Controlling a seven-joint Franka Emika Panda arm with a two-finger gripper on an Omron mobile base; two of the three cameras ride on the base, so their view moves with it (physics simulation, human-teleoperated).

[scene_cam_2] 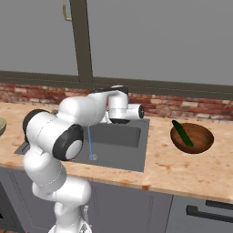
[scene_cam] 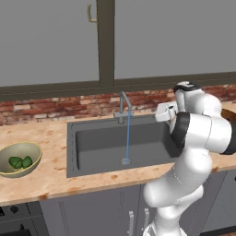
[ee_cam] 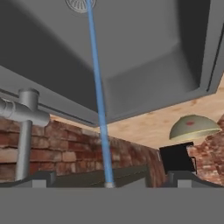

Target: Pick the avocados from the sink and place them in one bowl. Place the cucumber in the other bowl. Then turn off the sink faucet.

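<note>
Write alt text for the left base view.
Water runs in a thin blue stream from the sink faucet into the dark grey sink, while the white robot arm bends over the sink's right side. On the wooden counter at left, an olive-yellow bowl holds a few avocados.

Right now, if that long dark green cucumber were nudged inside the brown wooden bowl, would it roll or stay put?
The long dark green cucumber looks stiff and rod-shaped, so it would probably roll sideways. It leans against the curved inside of the brown wooden bowl, which would likely catch it. One end pokes past the rim, so a hard push might tip it out.
</note>
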